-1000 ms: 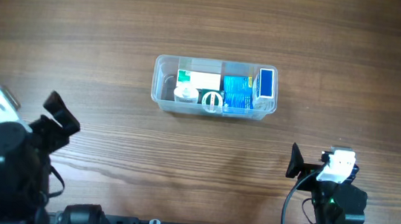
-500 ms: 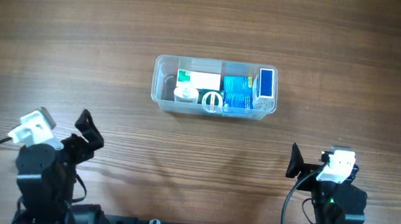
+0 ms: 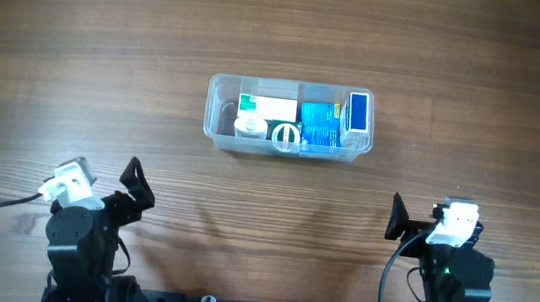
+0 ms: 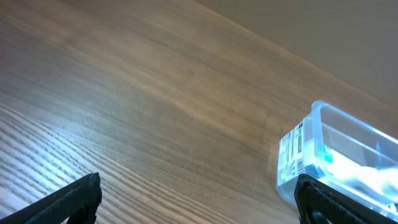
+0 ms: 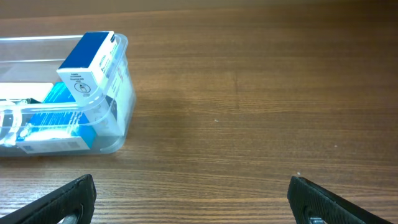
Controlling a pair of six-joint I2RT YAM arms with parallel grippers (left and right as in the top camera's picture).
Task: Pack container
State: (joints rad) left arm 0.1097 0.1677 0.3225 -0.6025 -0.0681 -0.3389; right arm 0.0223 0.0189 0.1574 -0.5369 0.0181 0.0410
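Far left, near edge of the table [image 3: 459, 70]: left gripper [image 4: 198, 202] hangs low over bare wood, jaws spread wide, nothing btwn them, its fingertips [image 4: 78, 198] showing only at the bottom corners of the wrist view. It points up and to the right, twd the container [image 3: 215, 115], which sits well apart from it, mid-table and a bit back from centre, long side running left-right. In the left wrist view the tub's short end wall peeks in at the right edge, label of a box visible thru the clear plastic. Inside, left to right: empty-looking left end, then a white-and-green box [image 3: 266, 107] along the back w/ a white cap [image 3: 249, 127] in front of it, a white ring [image 3: 286, 136] by the front wall, a blue pack [image 3: 319, 126], and at the right end a blue-topped box [image 5: 87, 59], tilted, top poking above the rim. Over to the right: right gripper [image 5: 191, 198] also down by the near edge, jaws at full spread, holding nothing, well clear of the tub, which shows at the left of its wrist view.
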